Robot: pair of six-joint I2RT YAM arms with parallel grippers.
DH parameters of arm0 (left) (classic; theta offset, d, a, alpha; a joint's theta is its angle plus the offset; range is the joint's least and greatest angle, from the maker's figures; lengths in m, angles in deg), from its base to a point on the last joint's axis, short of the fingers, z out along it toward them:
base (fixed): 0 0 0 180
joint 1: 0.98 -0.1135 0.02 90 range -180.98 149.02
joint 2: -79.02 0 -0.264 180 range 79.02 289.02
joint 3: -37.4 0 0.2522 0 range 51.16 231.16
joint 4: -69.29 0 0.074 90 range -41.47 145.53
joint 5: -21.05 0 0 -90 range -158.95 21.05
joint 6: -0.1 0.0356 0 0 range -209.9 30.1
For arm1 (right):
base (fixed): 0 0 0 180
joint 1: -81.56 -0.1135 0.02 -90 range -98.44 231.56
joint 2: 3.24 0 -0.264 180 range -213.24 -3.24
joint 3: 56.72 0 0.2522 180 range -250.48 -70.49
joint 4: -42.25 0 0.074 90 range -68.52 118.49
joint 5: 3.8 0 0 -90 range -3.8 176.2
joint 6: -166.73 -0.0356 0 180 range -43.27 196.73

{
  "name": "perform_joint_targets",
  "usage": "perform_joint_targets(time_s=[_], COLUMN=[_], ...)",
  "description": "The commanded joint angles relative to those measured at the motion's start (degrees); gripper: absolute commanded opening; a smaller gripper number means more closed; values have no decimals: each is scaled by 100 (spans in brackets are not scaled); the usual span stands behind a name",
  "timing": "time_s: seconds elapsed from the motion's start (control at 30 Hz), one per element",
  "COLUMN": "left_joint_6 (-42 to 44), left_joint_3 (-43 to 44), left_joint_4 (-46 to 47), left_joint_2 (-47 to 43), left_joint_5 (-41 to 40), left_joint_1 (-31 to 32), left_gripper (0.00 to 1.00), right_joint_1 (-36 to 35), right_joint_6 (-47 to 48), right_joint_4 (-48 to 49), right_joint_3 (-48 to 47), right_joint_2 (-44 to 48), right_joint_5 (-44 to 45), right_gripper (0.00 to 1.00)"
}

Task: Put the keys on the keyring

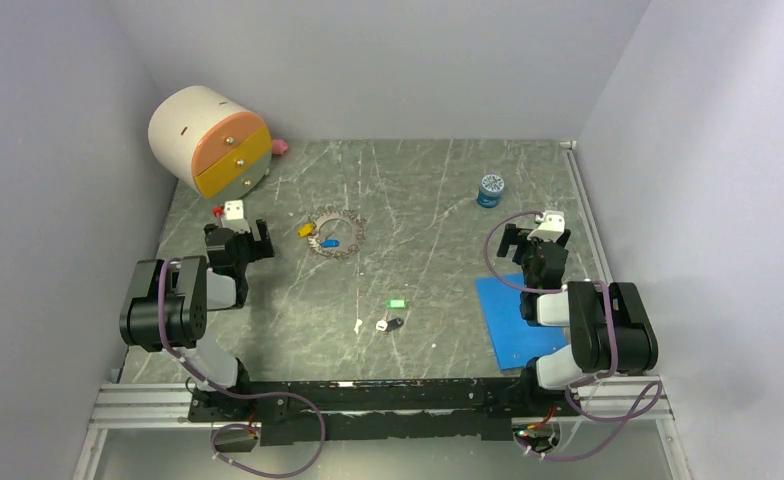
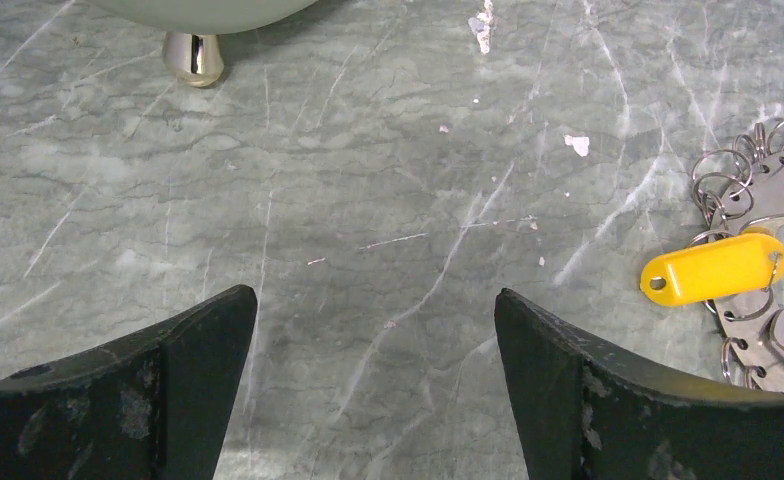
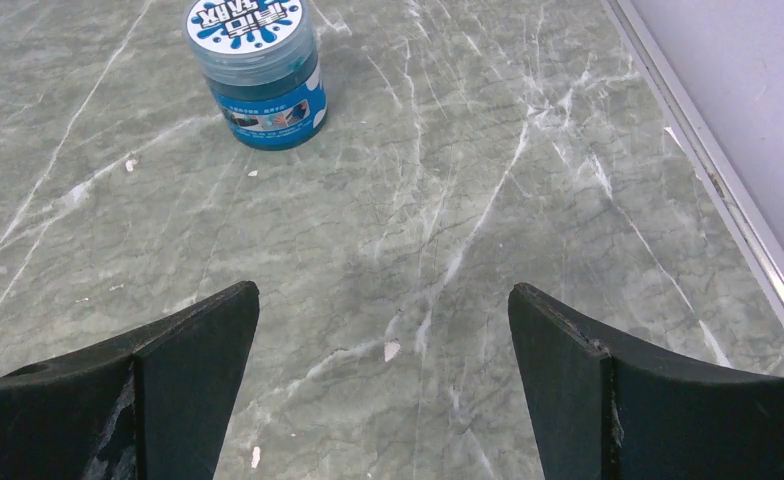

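Observation:
The keyring point(image 1: 336, 234), a silvery hoop edged with small split rings, lies left of the table's centre. A yellow key point(image 1: 306, 230) and a blue key point(image 1: 330, 243) rest on it. A green key point(image 1: 397, 303) and a black key point(image 1: 392, 323) lie loose nearer the front. My left gripper point(image 1: 238, 232) stands open just left of the ring, holding nothing. In the left wrist view the left gripper point(image 2: 376, 300) hangs over bare table, with the yellow key point(image 2: 713, 267) and keyring point(image 2: 768, 180) at the right edge. My right gripper point(image 1: 534, 240) point(image 3: 383, 295) is open and holds nothing, far right.
A white drum-shaped cabinet point(image 1: 208, 140) with orange and yellow drawers stands at the back left; one metal drawer knob shows ahead of the left gripper. A small blue jar point(image 1: 490, 189) point(image 3: 260, 70) sits ahead of the right gripper. A blue mat point(image 1: 513, 320) lies under the right arm.

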Motion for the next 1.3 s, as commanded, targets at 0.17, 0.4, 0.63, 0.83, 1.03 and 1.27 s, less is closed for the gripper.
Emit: perform_joint_targets(time_s=[0.17, 0.4, 0.63, 0.83, 1.03, 1.27], left_joint_6=[196, -775, -2126, -3350, -3240, -2762], left_joint_3=[22, 1541, 1869, 2016, 2319, 3557], left_joint_4=[162, -3941, -4998, -5945, -5872, -6638], left_joint_2=[-108, -1670, -2759, -2981, -2430, -983], left_joint_5=[196, 311, 1330, 1278, 2452, 2292], left_joint_1=[-11, -3, -6, -76, -36, 1062], left_gripper=[94, 95, 95, 99, 99, 69], right_joint_1=[-11, -48, -25, -22, -14, -14], right_joint_6=[24, -166, -1699, -3223, -3245, -3411], right_joint_4=[173, -2285, -4268, -5382, -5778, -5448], right_joint_3=[-122, -1045, -2175, -2419, -2643, -2601], right_joint_2=[-37, 1013, 1813, 1962, 1852, 1437], right_joint_5=[-67, 76, -404, 453, 94, -637], right_gripper=[99, 99, 99, 99, 99, 99])
